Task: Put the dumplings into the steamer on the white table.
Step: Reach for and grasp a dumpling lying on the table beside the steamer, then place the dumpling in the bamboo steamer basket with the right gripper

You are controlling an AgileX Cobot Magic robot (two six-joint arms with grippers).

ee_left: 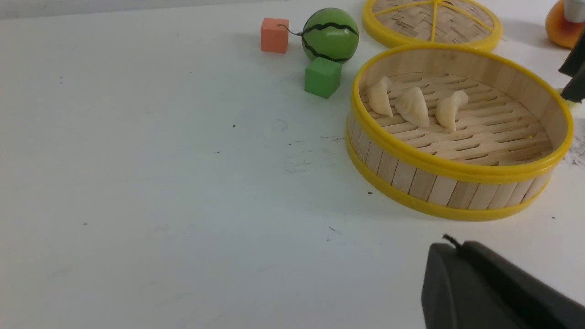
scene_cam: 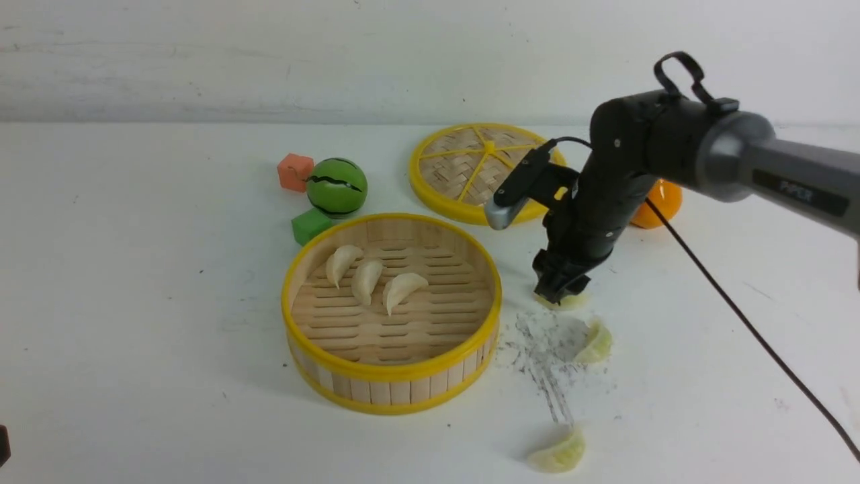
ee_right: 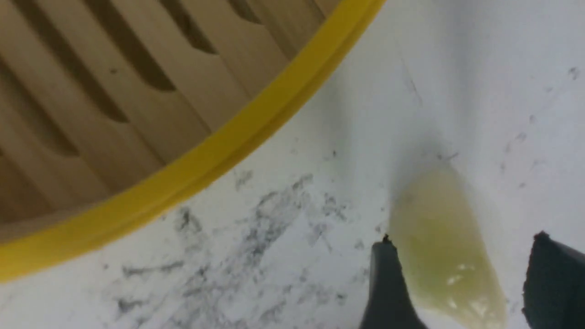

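The steamer (scene_cam: 392, 376) stands mid-table on the white table (scene_cam: 134, 302) and holds three cream dumplings (scene_cam: 366, 279). Three pale green dumplings lie to its right: one (scene_cam: 570, 302) under my right gripper (scene_cam: 561, 294), one (scene_cam: 594, 344) nearer, one (scene_cam: 557, 454) by the front edge. In the right wrist view my right gripper (ee_right: 464, 237) is open and straddles the green dumpling (ee_right: 441, 256); one finger (ee_right: 386, 283) is right beside it, while the other (ee_right: 553, 274) stands apart. In the left wrist view my left gripper (ee_left: 452, 249) is shut and empty, high over the table in front of the steamer (ee_left: 457, 169).
The woven lid (scene_cam: 480, 171) lies flat behind the steamer. A green watermelon ball (scene_cam: 336, 186), an orange cube (scene_cam: 295, 171) and a green cube (scene_cam: 310, 225) sit at the steamer's back left. An orange fruit (scene_cam: 662, 202) lies behind my right arm. Dark scuffs (scene_cam: 544, 349) mark the table beside the steamer.
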